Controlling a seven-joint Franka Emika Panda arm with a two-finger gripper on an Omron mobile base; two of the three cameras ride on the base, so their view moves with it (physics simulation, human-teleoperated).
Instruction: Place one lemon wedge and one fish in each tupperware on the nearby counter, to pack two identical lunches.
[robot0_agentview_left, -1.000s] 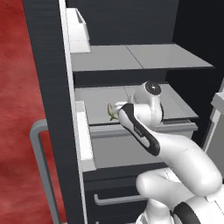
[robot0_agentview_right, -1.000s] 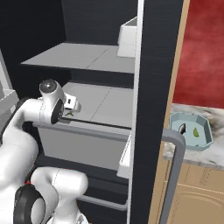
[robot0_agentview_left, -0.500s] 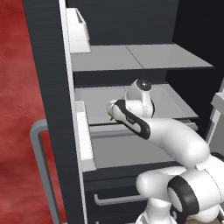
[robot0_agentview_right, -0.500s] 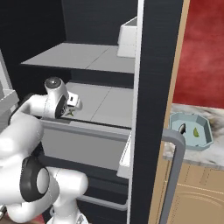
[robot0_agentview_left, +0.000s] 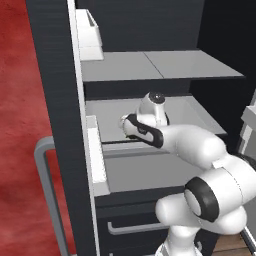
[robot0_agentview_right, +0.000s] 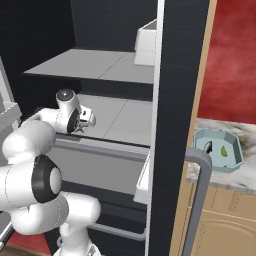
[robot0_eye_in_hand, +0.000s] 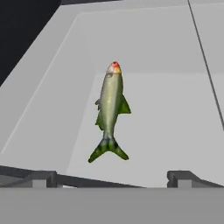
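A green-grey fish (robot0_eye_in_hand: 110, 111) with a red-tipped head lies on the grey fridge shelf (robot0_eye_in_hand: 175, 131), straight ahead of my gripper (robot0_eye_in_hand: 111, 179). The two dark fingertips (robot0_eye_in_hand: 43, 178) stand wide apart with nothing between them, a short way short of the tail. In the base views my hand reaches into the middle shelf, gripper (robot0_agentview_left: 125, 125) pointing forward and down, gripper (robot0_agentview_right: 84, 121) open. On the marbled counter (robot0_agentview_right: 245, 172) at the right sits the pale blue octagonal tupperware (robot0_agentview_right: 200, 136), holding a dark fish (robot0_agentview_right: 208, 146) and a yellow lemon wedge (robot0_agentview_right: 223, 150).
The open fridge door (robot0_agentview_right: 175, 100) stands between the shelves and the counter, its grey handle (robot0_agentview_right: 197, 200) in front. A white bin (robot0_agentview_left: 90, 35) sits on the inside of the door, level with the upper shelf (robot0_agentview_left: 150, 65). The shelf's side wall (robot0_eye_in_hand: 48, 96) rises just left of the fish.
The hand has moved a little further in over the middle shelf and the forearm has swung round behind it. The jaws have stayed wide.
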